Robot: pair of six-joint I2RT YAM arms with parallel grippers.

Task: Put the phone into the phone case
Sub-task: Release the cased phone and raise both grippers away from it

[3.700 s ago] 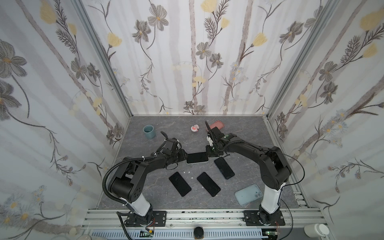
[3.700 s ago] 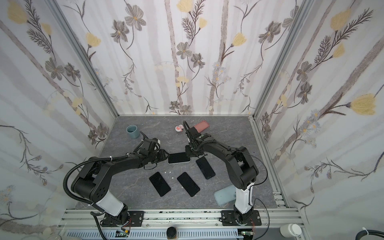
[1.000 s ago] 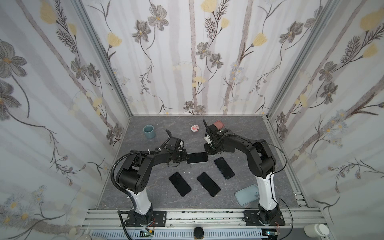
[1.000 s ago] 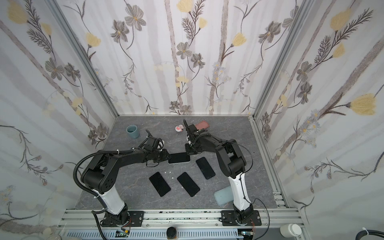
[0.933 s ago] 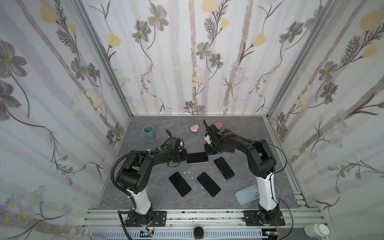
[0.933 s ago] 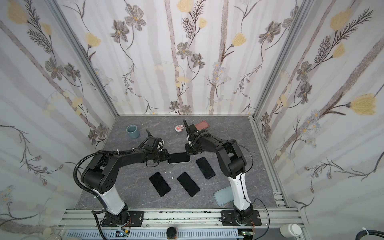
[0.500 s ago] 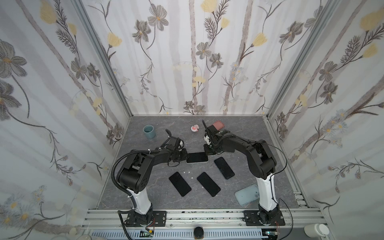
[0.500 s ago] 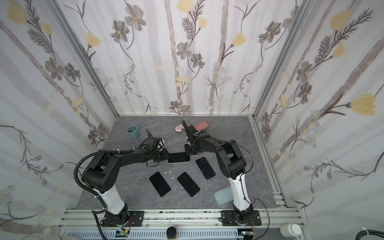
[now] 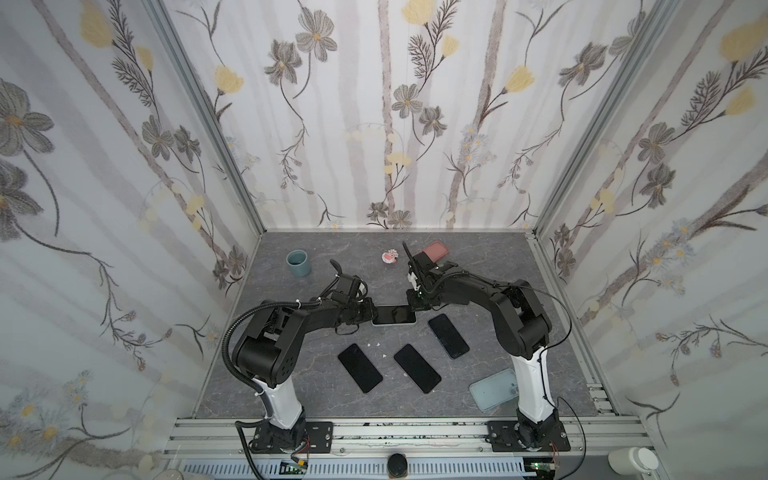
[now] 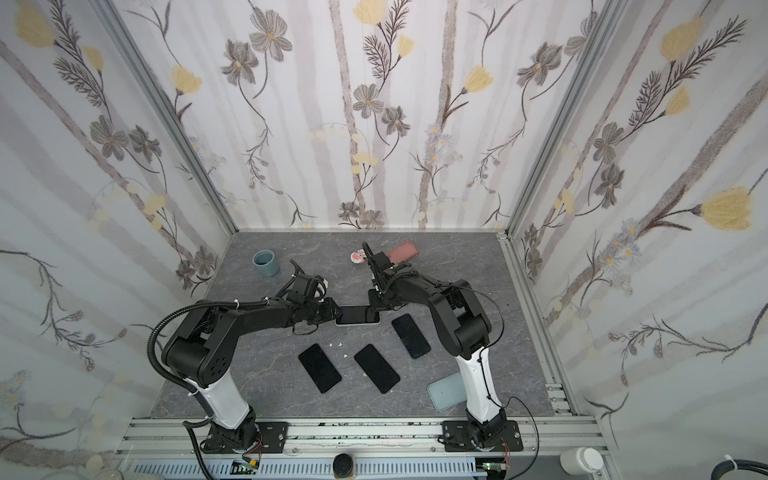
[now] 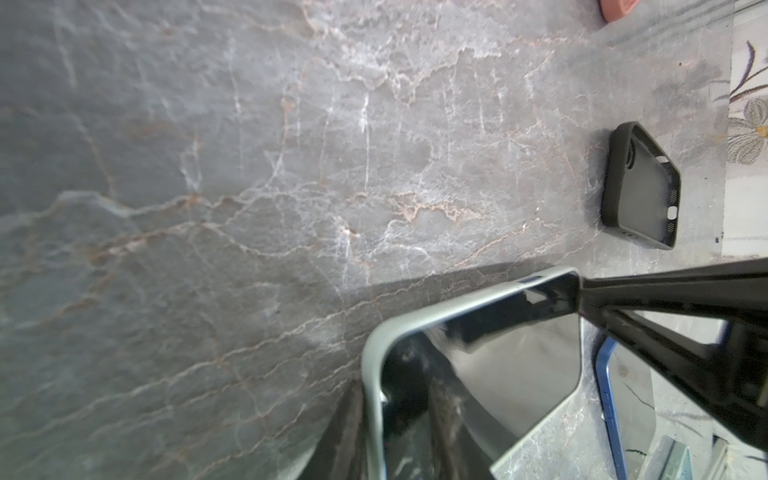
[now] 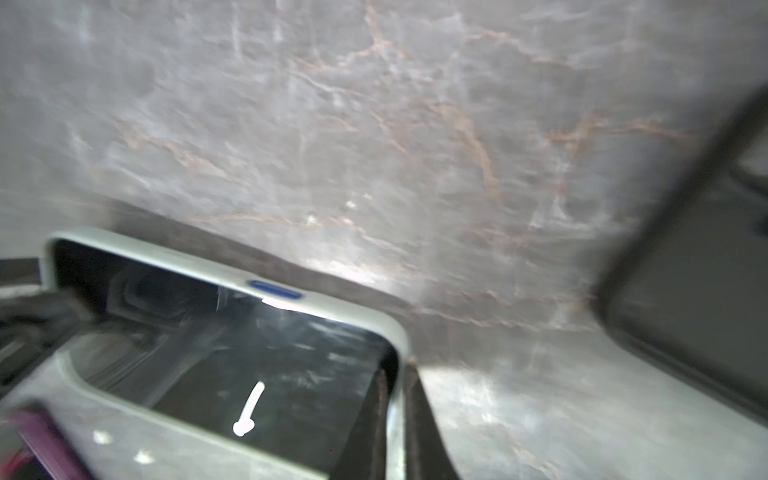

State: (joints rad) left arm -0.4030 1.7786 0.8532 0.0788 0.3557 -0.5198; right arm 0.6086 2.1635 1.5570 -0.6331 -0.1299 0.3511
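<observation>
Seating: left pincer [image 9: 372, 313] and right pincer [image 9: 412, 306] pinch the pale rubber phone case [image 11: 368, 395] around the black glass phone [image 9: 395, 314]; next, probably press corners flush.

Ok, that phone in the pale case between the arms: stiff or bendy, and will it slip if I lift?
Likely stiff: the phone looks straight end to end, with no sag. Its glossy screen shows sharp reflections, so it is probably slippery on glass. The matte, rounded case rim looks rubbery: grippier, but it may flex.
</observation>
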